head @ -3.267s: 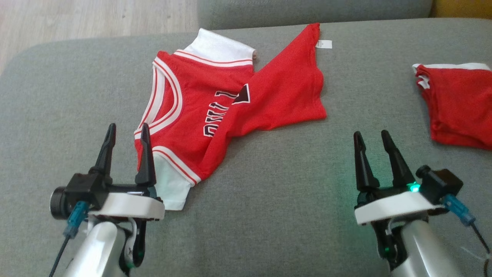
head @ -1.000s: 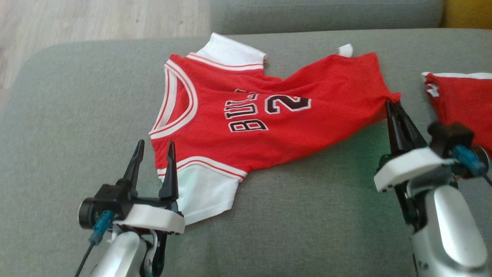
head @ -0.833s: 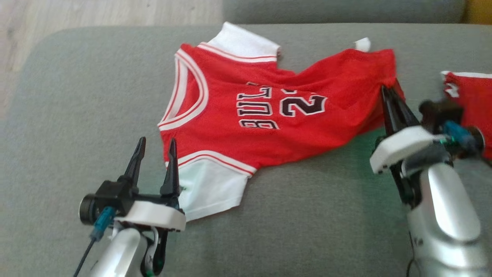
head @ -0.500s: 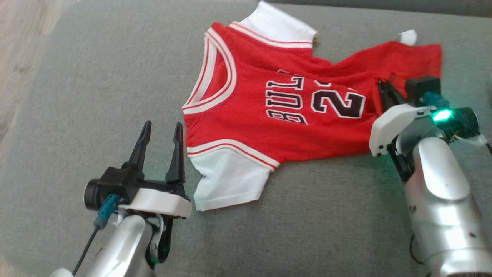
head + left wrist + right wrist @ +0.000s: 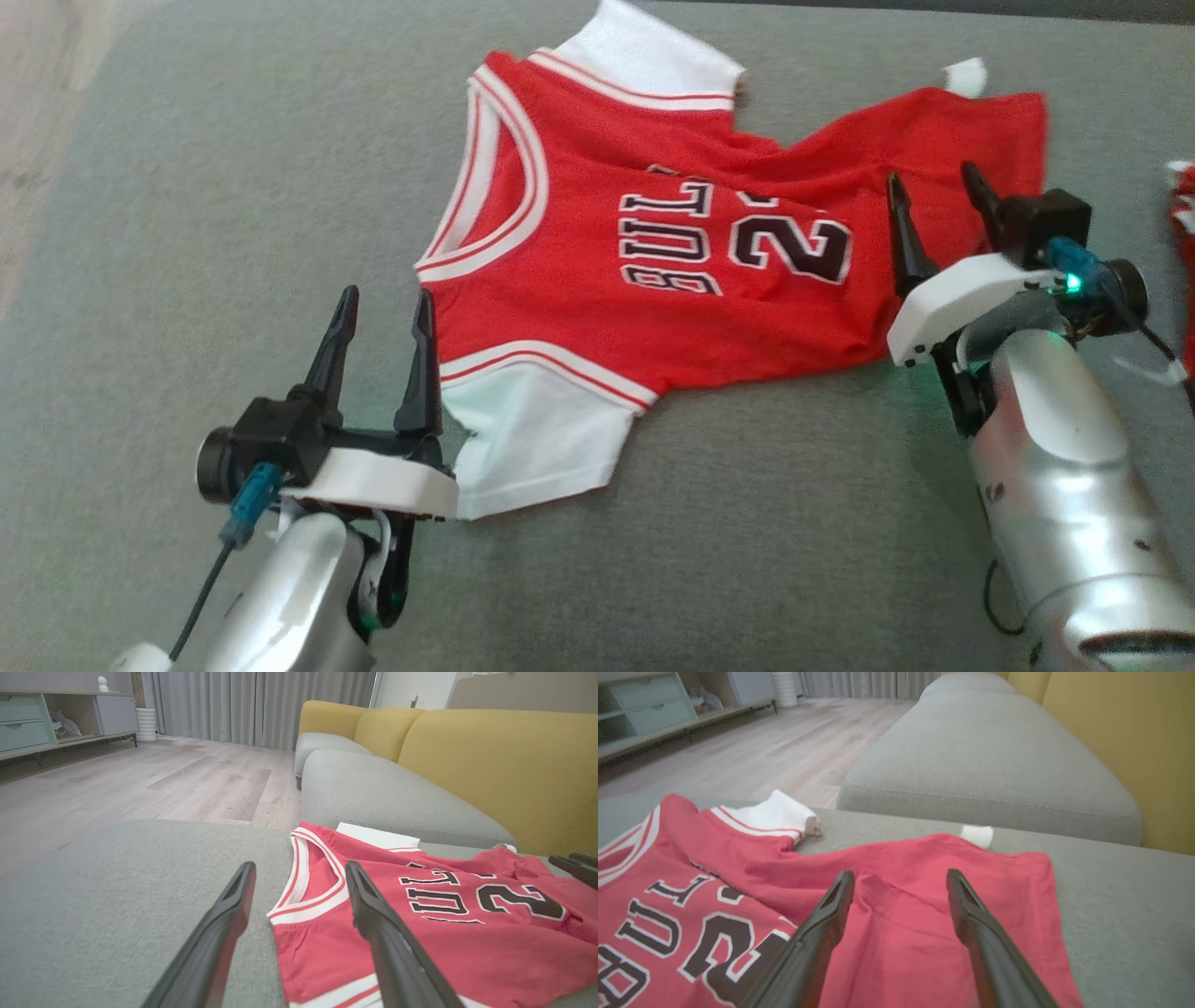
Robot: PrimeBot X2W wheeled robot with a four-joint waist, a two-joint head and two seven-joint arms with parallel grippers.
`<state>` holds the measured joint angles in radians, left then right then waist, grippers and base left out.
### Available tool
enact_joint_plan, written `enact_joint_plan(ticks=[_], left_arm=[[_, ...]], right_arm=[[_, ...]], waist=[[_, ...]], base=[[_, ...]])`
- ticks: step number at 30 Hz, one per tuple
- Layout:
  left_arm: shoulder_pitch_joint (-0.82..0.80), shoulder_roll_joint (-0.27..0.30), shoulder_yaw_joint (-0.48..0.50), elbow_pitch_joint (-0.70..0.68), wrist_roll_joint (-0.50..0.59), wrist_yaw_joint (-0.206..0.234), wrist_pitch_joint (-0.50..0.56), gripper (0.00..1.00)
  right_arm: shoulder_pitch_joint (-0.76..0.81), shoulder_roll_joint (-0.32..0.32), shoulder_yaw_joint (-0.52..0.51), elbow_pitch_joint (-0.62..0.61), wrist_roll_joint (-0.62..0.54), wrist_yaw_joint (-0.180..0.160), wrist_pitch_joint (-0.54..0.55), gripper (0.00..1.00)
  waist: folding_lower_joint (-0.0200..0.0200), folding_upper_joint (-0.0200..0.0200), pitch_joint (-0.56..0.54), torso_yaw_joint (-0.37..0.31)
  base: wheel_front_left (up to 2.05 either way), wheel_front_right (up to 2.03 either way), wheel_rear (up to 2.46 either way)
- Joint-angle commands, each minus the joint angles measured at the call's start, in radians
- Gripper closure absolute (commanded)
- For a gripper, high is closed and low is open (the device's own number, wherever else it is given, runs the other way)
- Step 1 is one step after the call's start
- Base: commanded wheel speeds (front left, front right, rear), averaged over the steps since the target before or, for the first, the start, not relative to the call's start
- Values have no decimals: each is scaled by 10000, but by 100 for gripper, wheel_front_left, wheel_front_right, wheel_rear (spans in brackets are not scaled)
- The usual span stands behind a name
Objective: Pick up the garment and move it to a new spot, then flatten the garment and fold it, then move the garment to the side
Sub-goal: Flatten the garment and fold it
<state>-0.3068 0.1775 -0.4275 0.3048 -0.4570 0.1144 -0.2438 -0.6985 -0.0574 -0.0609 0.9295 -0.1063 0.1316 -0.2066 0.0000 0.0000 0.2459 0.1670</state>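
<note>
L gripper (image 5: pixel 386 296) open beside jersey (image 5: pixel 579 317); R gripper (image 5: pixel 934 175) open over it, both empty.

Red jersey (image 5: pixel 728 317) with white sleeves, red-and-white striped trim, black lettering edged white; grey cushion (image 5: pixel 187 233) beneath; yellow sofa back (image 5: pixel 504 765) at upper right of the left wrist view

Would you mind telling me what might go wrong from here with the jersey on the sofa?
1. A raised crease in the jersey sits between the fingers of the open right hand; folding now would likely press it in.
2. The open left hand stands close by the white sleeve; a careless move could drag the cloth.
3. Another red garment lies near the right arm and may get brushed.
</note>
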Motion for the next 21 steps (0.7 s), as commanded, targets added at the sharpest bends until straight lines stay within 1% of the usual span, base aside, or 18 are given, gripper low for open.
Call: enact_joint_plan(ticks=[1, 4, 9, 14, 18, 21], left_arm=[[-304, 186, 401, -264, -13, 53, -116, 0], [-233, 219, 424, -280, -15, 61, -126, 0], [-108, 222, 458, -313, -36, 113, -139, 0], [59, 206, 511, -278, -66, 141, -153, 0], [206, 178, 576, -227, -94, 134, -163, 0], [290, 134, 596, -181, -100, 104, -169, 0]], right_arm=[[169, 72, 353, -436, 259, -9, -217, 0], [766, 72, 657, -1011, 976, -9, -415, 0], [1999, 72, 675, -2310, 1985, -9, -519, 0], [3294, 72, 694, -3705, 3219, -9, -545, 0], [4127, 72, 801, -4664, 3596, -9, -548, 0], [4468, 72, 887, -4999, 3722, -9, -549, 0]], waist=[[0, 0, -206, -334], [0, 0, -378, -716], [0, 0, -586, -1231], [0, 0, -724, -1564], [0, 0, -804, -1717], [0, 0, -866, -1764]], base=[[0, 0, 0], [0, 0, 0], [0, 0, 0], [0, 0, 0], [0, 0, 0], [0, 0, 0]])
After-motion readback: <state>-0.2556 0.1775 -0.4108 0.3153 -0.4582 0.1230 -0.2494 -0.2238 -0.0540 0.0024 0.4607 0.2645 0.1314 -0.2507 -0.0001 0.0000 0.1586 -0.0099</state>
